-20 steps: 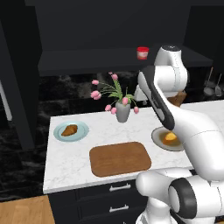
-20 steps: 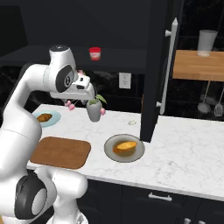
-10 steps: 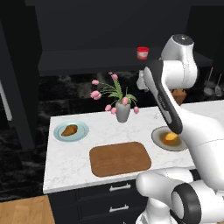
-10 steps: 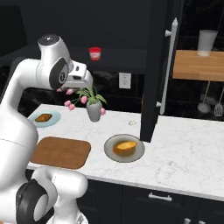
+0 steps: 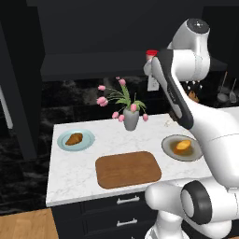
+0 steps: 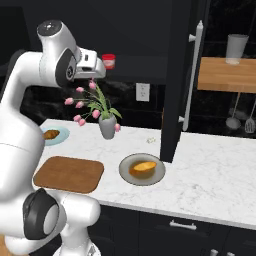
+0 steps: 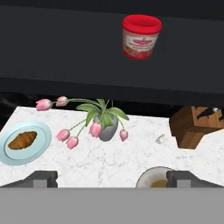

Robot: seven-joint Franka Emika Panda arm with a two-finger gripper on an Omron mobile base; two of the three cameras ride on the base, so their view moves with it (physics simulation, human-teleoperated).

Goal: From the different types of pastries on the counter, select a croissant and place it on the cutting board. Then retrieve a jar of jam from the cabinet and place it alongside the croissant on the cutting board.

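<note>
Jar of jam on cabinet ledge, ahead of raised hand

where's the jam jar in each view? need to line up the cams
Left base view: jar of jam upper middle, on the cabinet ledge, partly behind the arm.
Right base view: jar of jam upper left, just right of the hand.
Hand view: jar of jam top, right of centre.
Shared landmark: the tulip vase stands below it.

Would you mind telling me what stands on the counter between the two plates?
A grey vase of pink tulips stands between the blue plate and the grey plate, nearer the wall, in the left base view.
</note>
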